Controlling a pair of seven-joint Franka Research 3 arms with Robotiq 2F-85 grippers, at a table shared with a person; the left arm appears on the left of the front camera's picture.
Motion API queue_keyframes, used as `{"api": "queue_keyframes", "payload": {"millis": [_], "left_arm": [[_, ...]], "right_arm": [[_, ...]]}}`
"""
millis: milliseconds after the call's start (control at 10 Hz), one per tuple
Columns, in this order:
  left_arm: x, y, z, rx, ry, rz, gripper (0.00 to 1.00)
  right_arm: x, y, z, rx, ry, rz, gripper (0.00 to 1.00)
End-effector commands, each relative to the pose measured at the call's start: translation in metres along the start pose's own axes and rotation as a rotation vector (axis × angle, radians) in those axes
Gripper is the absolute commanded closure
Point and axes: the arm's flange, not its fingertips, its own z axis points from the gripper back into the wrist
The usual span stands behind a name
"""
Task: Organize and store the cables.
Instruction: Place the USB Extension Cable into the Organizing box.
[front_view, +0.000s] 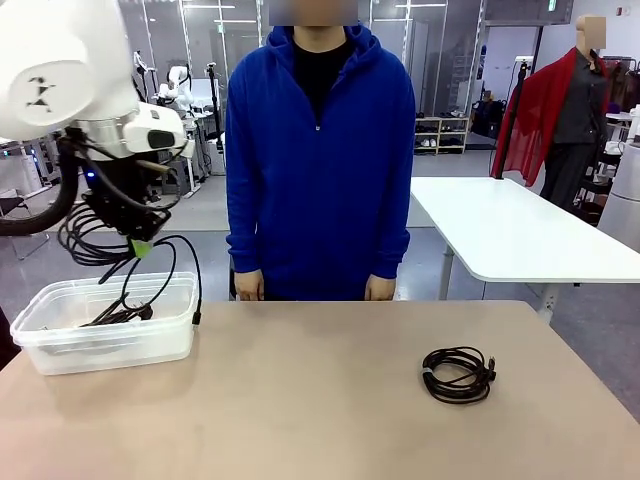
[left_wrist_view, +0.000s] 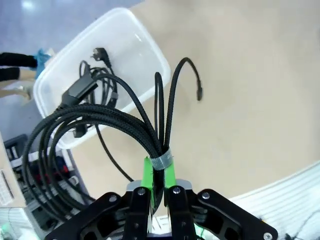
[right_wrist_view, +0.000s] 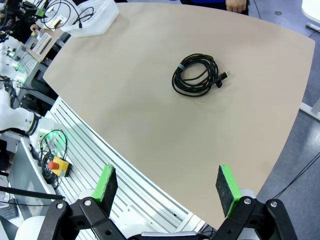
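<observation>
My left gripper (front_view: 140, 247) (left_wrist_view: 159, 172) hangs above the clear plastic bin (front_view: 40, 340) (left_wrist_view: 145, 42), shut on a coiled black cable (left_wrist_view: 90, 125) (front_view: 90, 245) at its grey tie. Loose ends of that cable dangle toward and beside the bin. Another black cable with a power plug (left_wrist_view: 92, 75) (front_view: 120, 315) lies inside the bin. A third coiled cable (front_view: 458, 375) (right_wrist_view: 196, 75) rests on the table at the right. High over the table's near edge, my right gripper (right_wrist_view: 167, 187) stands open with nothing between its pads.
A person in a blue hoodie stands at the far side, hands (front_view: 248, 288) at the table edge. The tan table (front_view: 320, 400) is bare between bin and right coil. A white table (front_view: 520, 235) stands behind.
</observation>
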Motion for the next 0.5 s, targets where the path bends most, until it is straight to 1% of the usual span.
{"api": "queue_keyframes", "payload": {"millis": [0, 100, 300, 400], "left_arm": [[-0.024, 0.022, -0.001, -0.008, -0.035, 0.11, 1.0], [-0.028, 0.031, -0.004, -0.018, -0.051, 0.133, 1.0], [-0.029, 0.043, -0.01, -0.049, -0.049, 0.127, 1.0], [-0.026, 0.044, -0.013, -0.105, -0.08, 0.053, 1.0]], "right_arm": [[-0.001, 0.0, 0.001, 0.008, -0.013, 0.014, 0.0], [-0.001, 0.0, 0.001, 0.008, -0.013, 0.014, 0.0], [-0.001, 0.0, 0.001, 0.008, -0.013, 0.014, 0.0], [-0.001, 0.0, 0.001, 0.008, -0.013, 0.014, 0.0]]}}
